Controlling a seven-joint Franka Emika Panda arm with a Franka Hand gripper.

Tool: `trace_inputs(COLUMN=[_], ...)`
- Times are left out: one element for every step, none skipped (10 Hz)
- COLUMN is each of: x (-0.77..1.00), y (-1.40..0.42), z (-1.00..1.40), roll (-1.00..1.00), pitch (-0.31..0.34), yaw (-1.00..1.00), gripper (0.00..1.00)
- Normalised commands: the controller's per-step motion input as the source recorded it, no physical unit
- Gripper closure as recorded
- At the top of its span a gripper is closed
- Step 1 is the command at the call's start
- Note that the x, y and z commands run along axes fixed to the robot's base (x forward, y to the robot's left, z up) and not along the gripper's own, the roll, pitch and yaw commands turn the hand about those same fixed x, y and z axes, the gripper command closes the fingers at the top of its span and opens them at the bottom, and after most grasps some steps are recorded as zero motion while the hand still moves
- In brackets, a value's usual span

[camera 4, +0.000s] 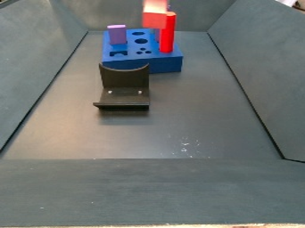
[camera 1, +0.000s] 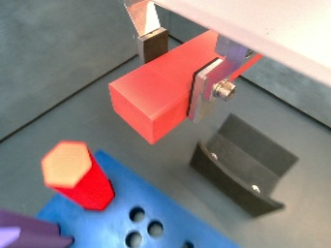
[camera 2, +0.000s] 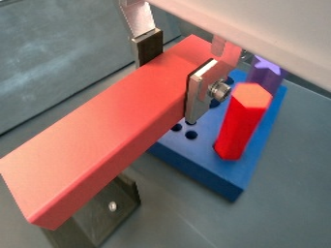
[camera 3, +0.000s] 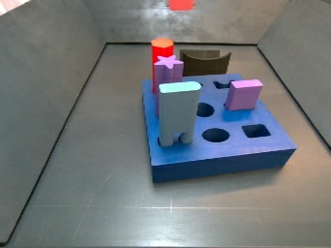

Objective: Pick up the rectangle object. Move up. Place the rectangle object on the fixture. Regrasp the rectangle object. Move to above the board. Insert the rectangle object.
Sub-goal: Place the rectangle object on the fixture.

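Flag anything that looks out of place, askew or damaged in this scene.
Nothing stands out. The long red rectangular bar sits squarely between the jaws of the gripper, held in the air. The dark L-shaped fixture stands on the floor, apart from the thick blue square board, whose pegs stand upright. Nothing looks spilled or broken.

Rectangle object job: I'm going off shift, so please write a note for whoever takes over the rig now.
End effector: raised above the floor, shut on the rectangle object.
Rectangle object: held in the air; only its end shows at the top edge of a side view.
Fixture: on the floor beside the board, nothing on it.
Done: pick-up and lift.
Left: place on the fixture, regrasp, move above the board, insert.
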Motion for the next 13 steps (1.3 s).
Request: trace_inputs(x=[1.00, 1.00, 1.00, 0.81, 0.75, 0.68, 0.55, 0.44, 0.36, 0.26, 0.17, 0.07, 0.05], y=[-0.20, -0.17, -0.15, 0.80, 0.81, 0.69, 0.44, 0.25, 0.10, 0.07, 0.06, 0.05, 0.05], z=[0.04, 0.04, 0.03, -0.33, -0.32, -0.23, -0.10, -0.04, -0.01, -0.03, -0.03, -0.02, -0.01], roll=[-0.10, -0.09, -0.09, -1.00, -1.00, -1.00, -1.00, -1.00, -1.00, -1.00, -1.00, -1.00, -1.00], pitch=[0.131, 0.141, 0.141, 0.103, 0.104, 0.099, 0.106, 0.122, 0.134, 0.142, 0.150, 0.158, 0.154], yaw=[-0.03, -0.01, -0.01, 0.06, 0.06, 0.04, 0.03, 0.02, 0.01, 0.00, -0.02, -0.04, -0.05], gripper=[1.00, 1.00, 1.00, 1.00, 1.00, 1.00, 1.00, 1.00, 1.00, 1.00, 1.00, 1.00, 1.00])
